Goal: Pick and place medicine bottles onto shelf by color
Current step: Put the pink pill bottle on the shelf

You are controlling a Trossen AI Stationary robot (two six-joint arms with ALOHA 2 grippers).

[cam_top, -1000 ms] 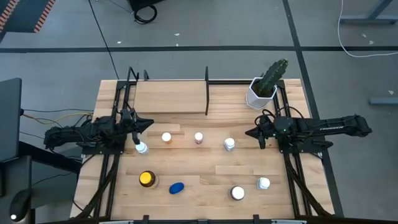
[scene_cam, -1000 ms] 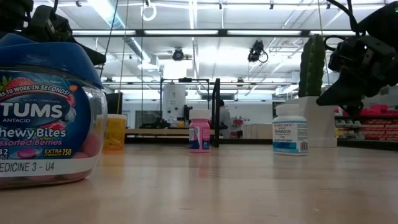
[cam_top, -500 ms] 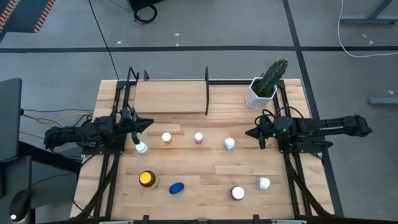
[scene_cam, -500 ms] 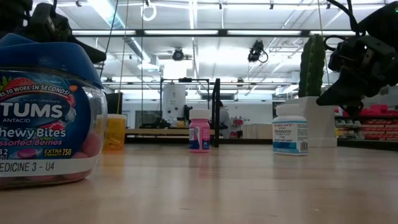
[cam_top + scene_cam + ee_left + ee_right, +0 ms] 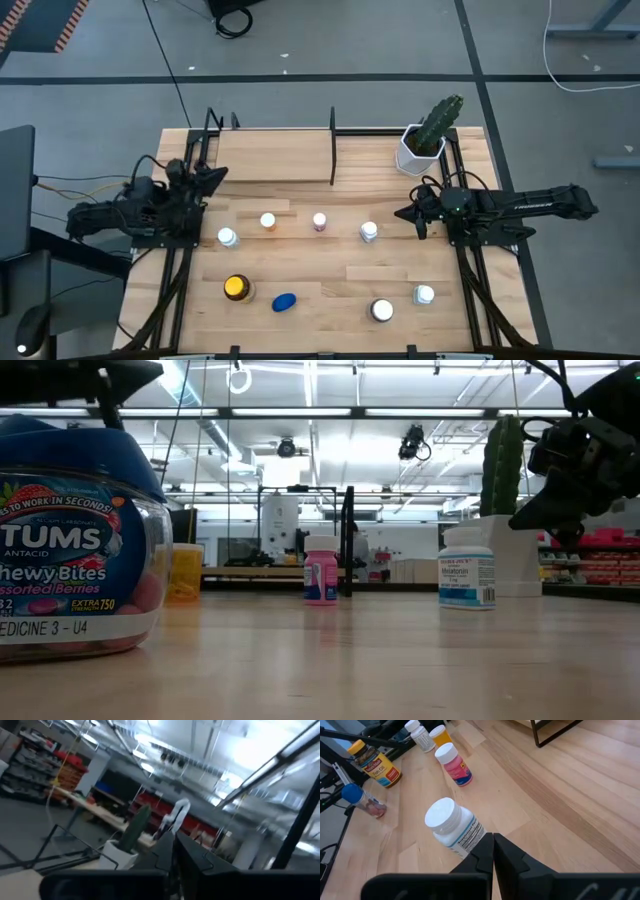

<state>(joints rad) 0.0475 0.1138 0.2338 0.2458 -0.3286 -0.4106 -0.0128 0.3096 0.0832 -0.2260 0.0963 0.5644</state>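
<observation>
Overhead, the high view alone shows the full layout: the shelf (image 5: 272, 157) at the table's far edge, holding no bottles, and the medicine bottles (image 5: 319, 222) standing on the table (image 5: 330, 275) nearer than it. The low view makes print legible: the blue-lidded jar (image 5: 72, 540) reads "TUMS ANTACID Chewy Bites" and "MEDICINE 3 - U4". The left gripper (image 5: 212, 174), fingers closed and holding nothing, is raised near the shelf's left end. The right gripper (image 5: 402, 213) is likewise closed and empty, beside a white-capped bottle (image 5: 452, 826).
</observation>
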